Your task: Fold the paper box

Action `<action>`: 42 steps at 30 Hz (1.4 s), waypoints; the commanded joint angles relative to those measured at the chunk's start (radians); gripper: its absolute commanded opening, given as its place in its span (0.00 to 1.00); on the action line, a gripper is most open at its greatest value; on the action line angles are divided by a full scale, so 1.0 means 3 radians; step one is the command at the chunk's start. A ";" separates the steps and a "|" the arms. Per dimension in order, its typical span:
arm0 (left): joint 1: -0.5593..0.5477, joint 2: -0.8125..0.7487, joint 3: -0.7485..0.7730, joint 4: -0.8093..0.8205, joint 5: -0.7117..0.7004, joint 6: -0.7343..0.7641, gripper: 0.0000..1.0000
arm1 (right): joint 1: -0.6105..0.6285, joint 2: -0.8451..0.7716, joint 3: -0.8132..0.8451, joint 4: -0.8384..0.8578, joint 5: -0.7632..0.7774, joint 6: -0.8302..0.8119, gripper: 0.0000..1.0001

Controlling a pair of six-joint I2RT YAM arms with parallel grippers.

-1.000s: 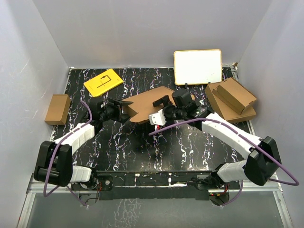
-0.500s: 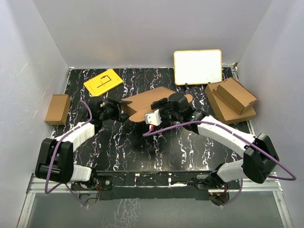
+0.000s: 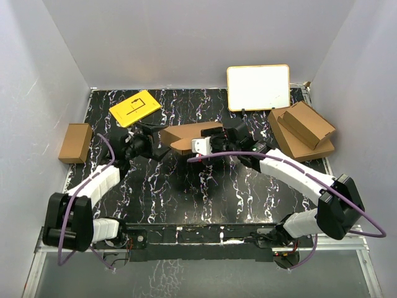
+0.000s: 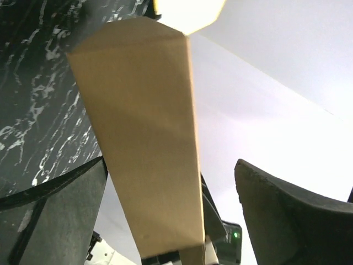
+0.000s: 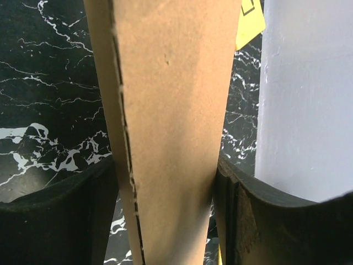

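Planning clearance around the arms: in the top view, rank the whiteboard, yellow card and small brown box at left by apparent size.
1. whiteboard.
2. yellow card and small brown box: about alike, so not ranked between them.

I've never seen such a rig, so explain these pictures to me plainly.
Two robot arms are bolted at the near edge of a black marbled table. One picture looks down from above and behind; the other two come from a camera on each wrist. On the table sit a yellow card, a small brown box, a whiteboard and stacked cardboard boxes. Between the arms is the paper box. The right tool is clamped on it; the left tool is open, with a panel in its gap.
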 commanded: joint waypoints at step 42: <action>0.0150 -0.2481 -0.0608 -0.1406 -0.0488 0.2788 0.97 | -0.1437 0.1036 -0.0328 0.2665 -0.2444 0.6732 0.55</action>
